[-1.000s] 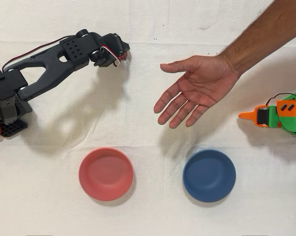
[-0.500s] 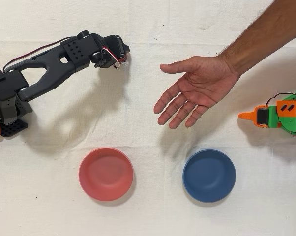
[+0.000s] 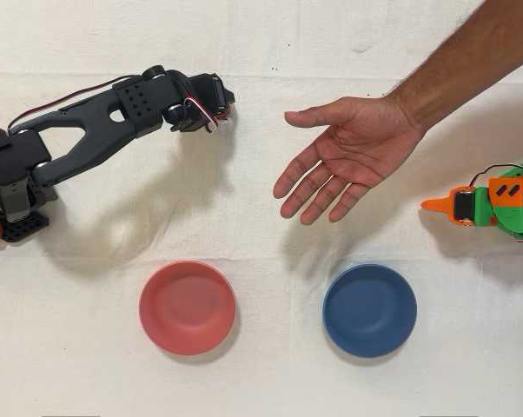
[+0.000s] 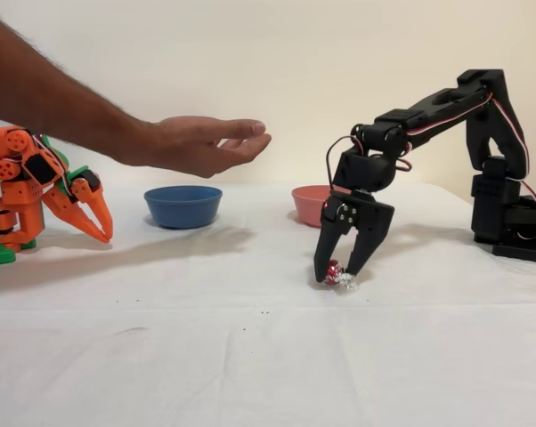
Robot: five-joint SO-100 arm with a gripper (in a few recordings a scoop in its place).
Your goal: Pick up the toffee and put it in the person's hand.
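The toffee (image 4: 333, 270), a tiny red candy with shiny clear ends, sits at table level between my black gripper's fingertips. My gripper (image 4: 336, 274) points straight down, its two fingers drawn in against the candy. From overhead, my gripper (image 3: 221, 115) is at the upper left, and a bit of the toffee's clear wrapper (image 3: 227, 119) peeks out at its tip. The person's hand (image 3: 348, 152) hovers palm up with spread fingers, to the right of my gripper and apart from it. Seen from the side, the hand (image 4: 206, 142) hangs above the table ahead of my gripper.
A red bowl (image 3: 187, 307) and a blue bowl (image 3: 369, 310) stand along the near side in the overhead view. The side view shows the red bowl (image 4: 311, 203) behind my gripper and the blue bowl (image 4: 182, 205) below the hand. The idle orange arm (image 3: 492, 204) rests at the right edge.
My arm has stretched a little to the right and downward in the overhead view, the shiny wrapper staying at its tip. The hand has barely shifted.
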